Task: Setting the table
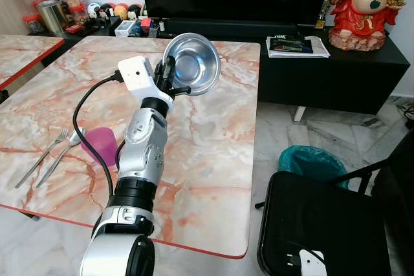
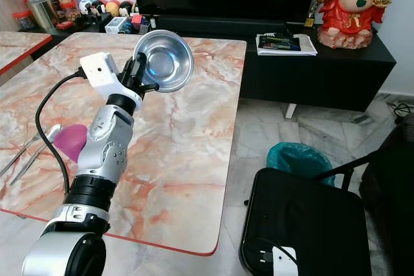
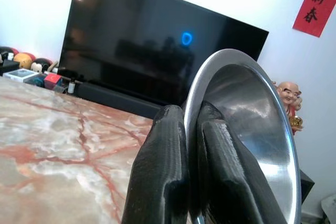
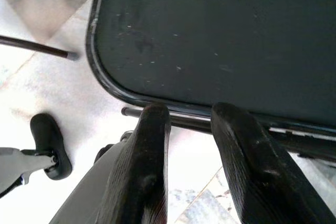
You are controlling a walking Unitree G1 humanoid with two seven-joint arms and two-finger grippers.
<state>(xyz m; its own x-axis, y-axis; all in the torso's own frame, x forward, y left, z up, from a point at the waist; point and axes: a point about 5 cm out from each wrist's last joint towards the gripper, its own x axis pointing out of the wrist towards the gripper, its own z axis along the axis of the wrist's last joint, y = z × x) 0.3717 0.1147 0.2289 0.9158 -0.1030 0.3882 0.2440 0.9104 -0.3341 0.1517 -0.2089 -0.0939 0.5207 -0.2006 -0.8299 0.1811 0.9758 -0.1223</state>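
Left eye view: left hand (image 1: pixel 169 77) up over the far half of the marble tabletop (image 1: pixel 213 159), fingers (image 3: pixel 168 166) pinched shut on the rim of a steel bowl (image 1: pixel 192 64). Bowl held clear of the surface, tilted on edge, hollow facing the camera. Judged light, rigid, not fragile, but smooth polished metal, so a thin rim pinch could slip or let it swing; rim is the only real hold, and it would clatter if dropped. Pink cup (image 1: pixel 100 145), fork (image 1: pixel 43 157) and spoon (image 1: pixel 61 154) sit near the left edge. Right hand (image 4: pixel 191 124) hangs idle over a black chair seat (image 4: pixel 210 35), fingers parted, holding nothing. Red wall banner (image 3: pixel 318 1) carries Chinese characters; no brand legible anywhere.
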